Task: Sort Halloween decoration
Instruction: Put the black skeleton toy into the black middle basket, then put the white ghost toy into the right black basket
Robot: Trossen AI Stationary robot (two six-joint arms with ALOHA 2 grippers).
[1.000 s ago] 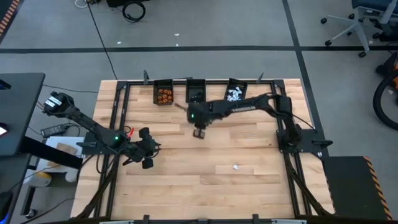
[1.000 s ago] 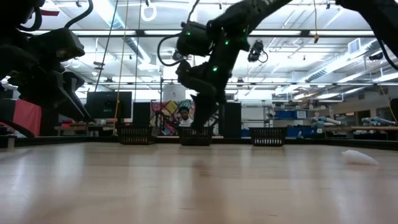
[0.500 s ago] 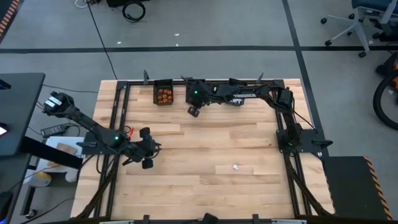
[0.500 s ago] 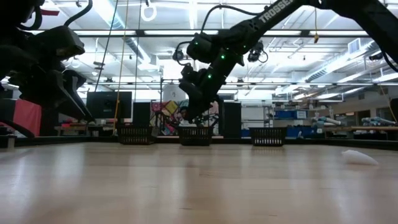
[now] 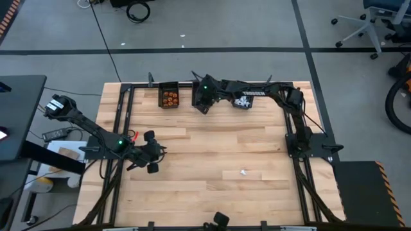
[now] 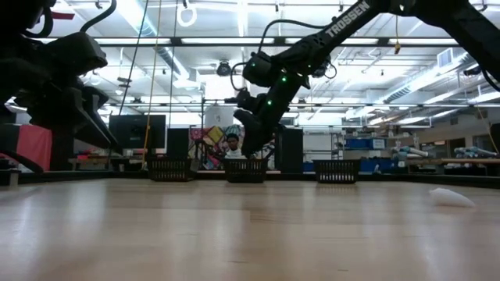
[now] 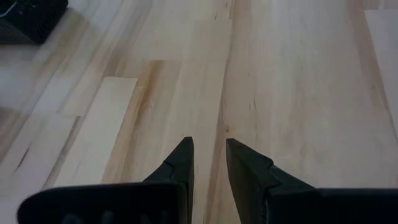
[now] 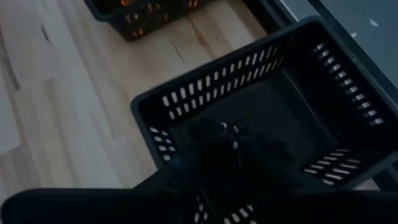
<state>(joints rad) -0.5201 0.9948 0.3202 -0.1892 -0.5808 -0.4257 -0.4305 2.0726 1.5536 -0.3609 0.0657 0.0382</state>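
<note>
- Moving from the middle of the table to the far edge, the right gripper (image 5: 203,102) now hangs over the middle bin (image 5: 201,95).
- The right gripper's fingers are a little apart, though they look dark and blurry over the bin in the right wrist view.
- Black trinkets (image 8: 227,134) seem to lie in that bin, but they are too dark to make out well.
- To do this step well, I think the gripper should sit right above the bin's open top and let go low, so nothing bounces out.
- The left bin (image 5: 169,98) holds orange trinkets (image 5: 169,97), and the right bin (image 5: 243,98) holds white trinkets (image 5: 242,99).
- One small white trinket (image 5: 243,171) lies alone on the table (image 5: 212,154), well apart from the bins. It likely goes in the right bin.
- The left gripper (image 5: 151,153) waits near the left side of the table, its fingers (image 7: 182,163) a little apart and holding nothing.
- The table is pale wood planks with a black frame around it.
- Behind it is a big work room with bright ceiling lights, shelves and a person far off.
</note>
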